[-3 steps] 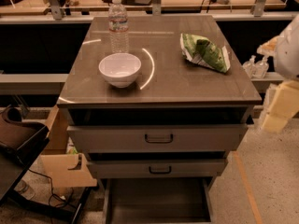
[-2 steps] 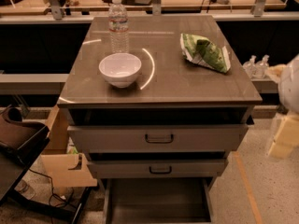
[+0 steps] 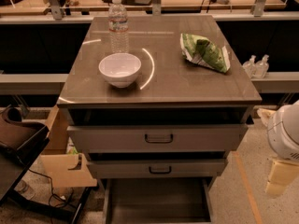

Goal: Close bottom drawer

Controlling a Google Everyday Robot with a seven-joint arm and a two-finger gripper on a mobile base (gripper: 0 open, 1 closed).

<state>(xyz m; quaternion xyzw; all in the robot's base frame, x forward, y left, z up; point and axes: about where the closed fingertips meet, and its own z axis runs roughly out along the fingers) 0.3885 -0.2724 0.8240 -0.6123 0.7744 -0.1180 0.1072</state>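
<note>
The bottom drawer [image 3: 156,202] of the grey cabinet is pulled far out. Its plain grey tray shows at the lower edge of the camera view, and its front panel and handle are cut off below. My gripper [image 3: 280,177], a cream-coloured part under the white arm joint [image 3: 286,132], hangs at the right edge. It is beside the cabinet's right side, looks level with the middle drawer [image 3: 160,170] only in the camera view, and apart from every drawer.
The top drawer [image 3: 159,138] sits above the middle one. On the cabinet top stand a white bowl [image 3: 120,69], a water bottle [image 3: 118,26] and a green chip bag [image 3: 204,52]. A cardboard box [image 3: 65,164] and a dark chair [image 3: 18,143] are at the left.
My arm and gripper have moved down along the right side of the cabinet. The drawers have not moved.
</note>
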